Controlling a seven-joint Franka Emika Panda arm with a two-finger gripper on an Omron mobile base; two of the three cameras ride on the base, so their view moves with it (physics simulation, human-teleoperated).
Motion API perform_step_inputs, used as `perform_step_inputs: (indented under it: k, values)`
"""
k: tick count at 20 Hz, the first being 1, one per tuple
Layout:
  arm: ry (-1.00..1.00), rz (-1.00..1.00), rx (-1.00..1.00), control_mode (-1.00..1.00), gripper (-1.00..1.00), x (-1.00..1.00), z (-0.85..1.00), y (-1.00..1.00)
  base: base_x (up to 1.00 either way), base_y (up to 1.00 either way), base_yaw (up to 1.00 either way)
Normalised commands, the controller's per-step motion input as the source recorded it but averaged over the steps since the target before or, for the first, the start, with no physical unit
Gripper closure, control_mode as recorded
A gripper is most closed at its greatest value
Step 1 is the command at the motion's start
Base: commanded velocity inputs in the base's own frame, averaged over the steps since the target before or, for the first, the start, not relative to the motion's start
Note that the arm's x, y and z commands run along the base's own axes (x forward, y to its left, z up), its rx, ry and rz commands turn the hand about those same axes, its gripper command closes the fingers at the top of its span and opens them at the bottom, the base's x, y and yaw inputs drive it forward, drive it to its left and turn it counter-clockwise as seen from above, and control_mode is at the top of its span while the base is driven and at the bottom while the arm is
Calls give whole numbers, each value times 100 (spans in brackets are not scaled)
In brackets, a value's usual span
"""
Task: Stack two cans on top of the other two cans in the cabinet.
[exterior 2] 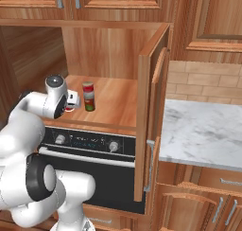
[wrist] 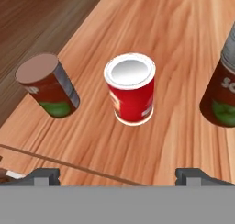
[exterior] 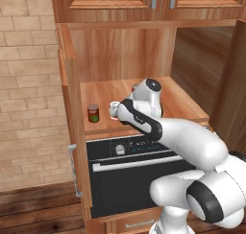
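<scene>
Here the claw [wrist: 117, 172] is hanging spread wide and gripping nothing over a red-and-white can [wrist: 131, 88] standing upright on the cabinet's shelf [exterior: 168, 108]. A dark green-bottomed can [wrist: 49, 85] is standing apart to one side near the shelf's front edge, another [wrist: 224, 87] opposite, with the red-and-white can between them.

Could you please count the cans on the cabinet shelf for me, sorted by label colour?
Bright red-and-white cans: 1
Dark red-and-green cans: 2
Total: 3 cans
</scene>
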Motion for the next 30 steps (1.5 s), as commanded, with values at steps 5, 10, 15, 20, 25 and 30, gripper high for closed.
perform_step_inputs:
  k: [5,10,15,20,25,30]
  values:
    - [-2,0,0,-100,-100,9,-4,4,0,0,0]
    - [-2,0,0,-100,-100,12,-6,6,0,0,0]
    - [-3,0,0,-100,-100,13,-6,6,0,0,0]
    - [-10,0,0,-100,-100,11,-7,1,0,0,0]
    - [-6,0,0,-100,-100,7,-4,0,0,0,0]
    - [0,0,0,-100,-100,7,-3,0,0,0,0]
